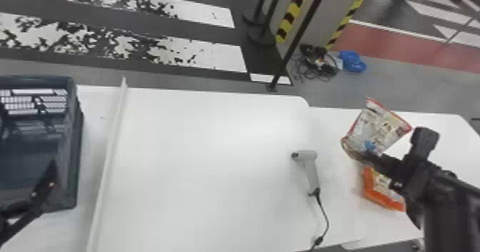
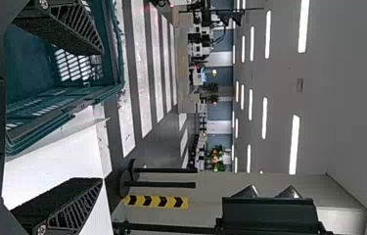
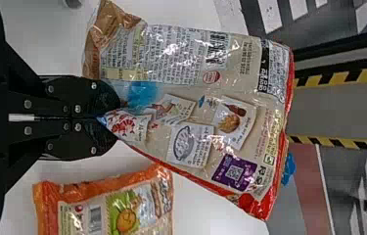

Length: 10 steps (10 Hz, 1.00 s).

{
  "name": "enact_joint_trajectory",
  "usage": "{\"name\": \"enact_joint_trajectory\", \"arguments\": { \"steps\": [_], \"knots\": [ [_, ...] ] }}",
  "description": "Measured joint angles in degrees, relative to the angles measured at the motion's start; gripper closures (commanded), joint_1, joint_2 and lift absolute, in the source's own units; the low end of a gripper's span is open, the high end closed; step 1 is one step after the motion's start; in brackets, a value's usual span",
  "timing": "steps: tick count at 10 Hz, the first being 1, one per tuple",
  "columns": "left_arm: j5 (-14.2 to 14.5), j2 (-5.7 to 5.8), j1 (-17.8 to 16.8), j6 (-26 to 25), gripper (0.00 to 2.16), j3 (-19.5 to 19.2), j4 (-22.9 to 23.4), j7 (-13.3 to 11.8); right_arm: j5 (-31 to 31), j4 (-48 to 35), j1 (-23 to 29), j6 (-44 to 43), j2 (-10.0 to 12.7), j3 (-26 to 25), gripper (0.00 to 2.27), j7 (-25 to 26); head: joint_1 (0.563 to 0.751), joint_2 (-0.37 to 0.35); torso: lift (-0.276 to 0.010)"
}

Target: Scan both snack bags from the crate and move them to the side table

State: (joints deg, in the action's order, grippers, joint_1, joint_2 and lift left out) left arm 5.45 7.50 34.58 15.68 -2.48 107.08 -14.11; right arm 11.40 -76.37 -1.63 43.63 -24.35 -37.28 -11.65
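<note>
We see two snack bags at the side table on the robot's right, one of them in the grip of the right end effector [image 1: 368, 156]. Its fingers are pinched closed on the edge of the red-edged snack bag [image 1: 379, 127], close to the bag's brown end [image 3: 103, 36]. The bag's long axis runs outward from that end to the wide red-trimmed end, which points forward and to the robot's right over the side table [image 1: 437, 126]. Whether its underside touches the surface, we cannot tell.

The orange-edged snack bag [image 1: 384, 194] lies on the side table, on the near side of the held one and partly behind the end effector. Its printed face is up, but too much is covered for us to tell its long axis.

One scanner [image 1: 311, 171] lies on the white main tabletop [image 1: 214, 176], left of both bags, its head pointing left, its handle and single cord [image 1: 326, 217] running toward the near edge. We count one crate [image 1: 79, 162], a blue-green one at the robot's far left, with a long pale strip [image 1: 110, 140] on the tabletop between it and the scanner. The left end effector [image 1: 46, 185] is at the crate's near side, its two fingers spread wide, holding nothing.
</note>
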Motion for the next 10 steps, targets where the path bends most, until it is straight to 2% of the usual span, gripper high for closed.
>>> {"name": "enact_joint_trajectory", "arguments": {
  "steps": [2, 5, 6, 7, 8, 9, 10],
  "knots": [
    [0.0, 0.13, 0.13, 0.0, 0.07, -0.13, 0.2, 0.05, 0.78, 14.14, -6.3, -10.52, -4.55, 0.58, 2.25, 3.55, 0.695, -0.35, -0.029],
    [0.18, 0.16, 0.14, 0.5, 0.07, -0.16, 0.12, 0.05, -1.93, 30.86, -14.86, -25.78, -10.37, 4.08, 2.25, 7.27, 0.695, -0.35, -0.029],
    [0.34, 0.24, 0.14, 0.85, 0.07, -0.16, 0.05, 0.05, -3.96, 35.98, -17.86, -28.75, -11.93, 5.74, 2.23, 8.2, 0.695, -0.35, -0.029],
    [0.48, 0.3, 0.14, 1.15, 0.07, -0.15, 0.02, 0.05, -5.48, 38.6, -19.68, -29.73, -12.58, 6.58, 2.12, 8.54, 0.695, -0.35, -0.029],
    [0.52, 0.37, 0.14, 1.33, 0.07, -0.14, 0.02, 0.05, -6.02, 39.37, -20.36, -29.82, -12.64, 7.28, 1.89, 9.41, 0.695, -0.35, -0.029],
    [0.56, 0.46, 0.16, 1.4, 0.07, -0.14, 0.03, 0.05, -6.01, 39.58, -20.56, -29.54, -12.48, 7.71, 1.49, 10.5, 0.695, -0.35, -0.029],
    [0.7, 0.64, 0.22, 1.49, 0.07, -0.17, 0.04, 0.05, -5.69, 39.6, -20.58, -28.73, -12.16, 7.82, 0.77, 11.58, 0.695, -0.35, -0.029]
  ]
}}
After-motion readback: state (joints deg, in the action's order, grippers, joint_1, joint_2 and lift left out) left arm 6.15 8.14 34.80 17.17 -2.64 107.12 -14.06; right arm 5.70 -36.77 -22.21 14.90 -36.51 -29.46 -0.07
